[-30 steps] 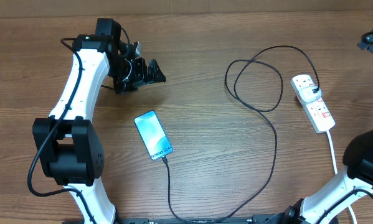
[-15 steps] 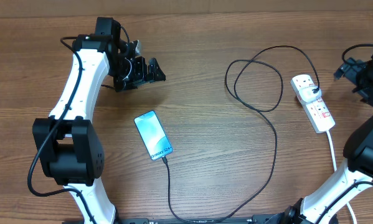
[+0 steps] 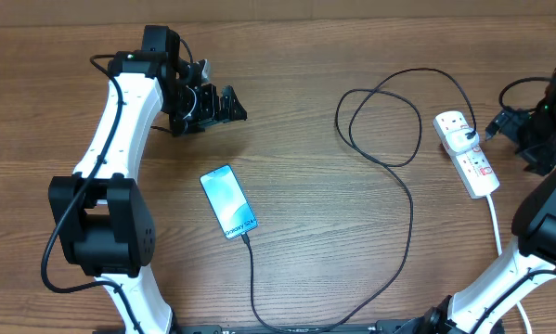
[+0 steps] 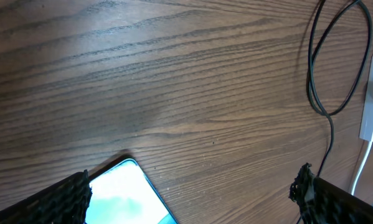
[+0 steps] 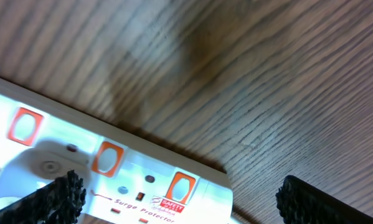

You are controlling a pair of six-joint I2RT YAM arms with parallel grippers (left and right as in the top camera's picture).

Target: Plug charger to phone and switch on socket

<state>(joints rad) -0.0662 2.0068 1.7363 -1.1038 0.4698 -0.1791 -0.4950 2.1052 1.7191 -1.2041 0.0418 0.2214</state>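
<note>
Over the last sec the R gripper (image 3: 498, 125) has swung in from the far R edge of the table (image 3: 305, 56) and now hangs just beside the socket (image 3: 468, 153); the L gripper (image 3: 226, 107) hasn't budged. The charger (image 3: 412, 199) looks already seated in the btm edge of the phone (image 3: 228, 200), w/ its white plug (image 3: 470, 137) in the socket, so prob. only the switch is left. R wrist view: fingers (image 5: 55, 199) wide apart, nothing held, red switches (image 5: 108, 157) lying betw. them, close under. L jaws also apart, empty, phone near and below them.
</note>
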